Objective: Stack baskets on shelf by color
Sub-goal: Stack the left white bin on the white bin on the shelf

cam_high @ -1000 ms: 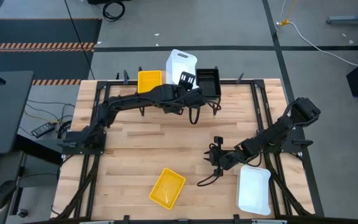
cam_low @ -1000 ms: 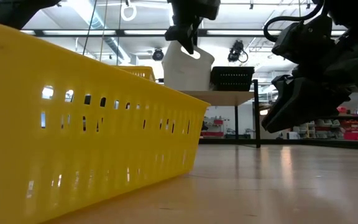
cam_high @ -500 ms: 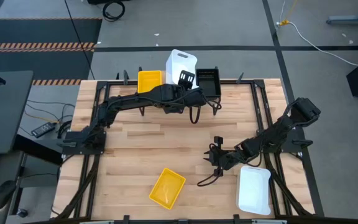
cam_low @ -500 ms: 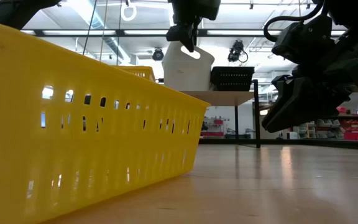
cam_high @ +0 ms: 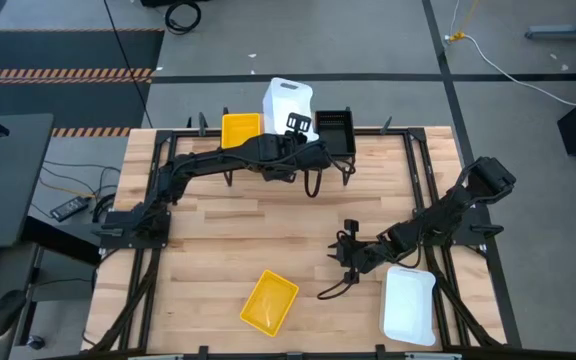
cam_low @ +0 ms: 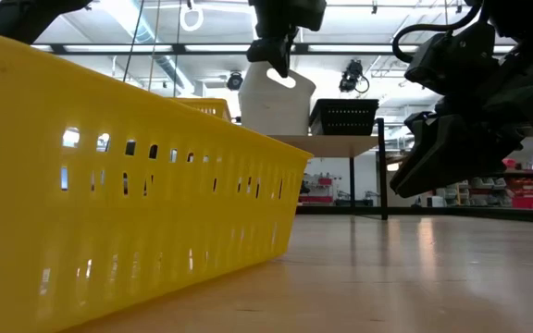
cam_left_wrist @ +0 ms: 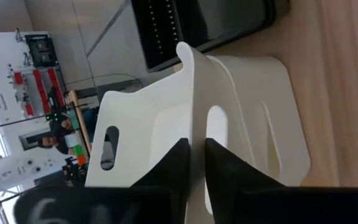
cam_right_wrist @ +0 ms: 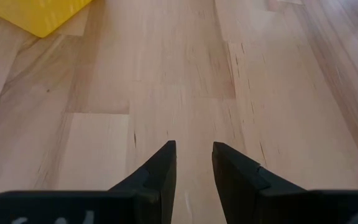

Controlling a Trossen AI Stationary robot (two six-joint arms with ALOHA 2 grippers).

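Note:
At the table's far edge stands the shelf [cam_high: 298, 150], its top [cam_low: 336, 140] carrying a yellow basket [cam_high: 240, 130], a black basket [cam_high: 335, 129] and, between them, a white basket [cam_high: 288, 102] standing tilted on end. My left gripper [cam_high: 299, 124] is shut on that white basket [cam_left_wrist: 253, 106]. Another yellow basket [cam_high: 269, 301] and another white basket [cam_high: 409, 304] lie on the table near its front. Beside that white basket my right gripper [cam_high: 348, 252] hovers low over bare wood, open, with nothing between its fingers [cam_right_wrist: 166, 168]. My left gripper pinches the upper rim of the white basket's end wall [cam_left_wrist: 194, 134] between its two fingers, right beside a handle slot [cam_left_wrist: 216, 127]; one finger stands on each face of the wall. The fingers come from above, at a steep slant. The basket stands steeply tilted, its lower end on the shelf top.
The yellow basket on the table fills the left of the low view [cam_low: 128, 185]. Black frame rails [cam_high: 420, 190] run along the table's sides. A cable [cam_high: 330, 291] trails from my right arm. Bare wood [cam_high: 248, 225] lies between the shelf and the front baskets.
My left gripper has shut on the white basket's rim. The basket's top has shifted a little toward the table's left, while its lower end has stayed on the shelf.

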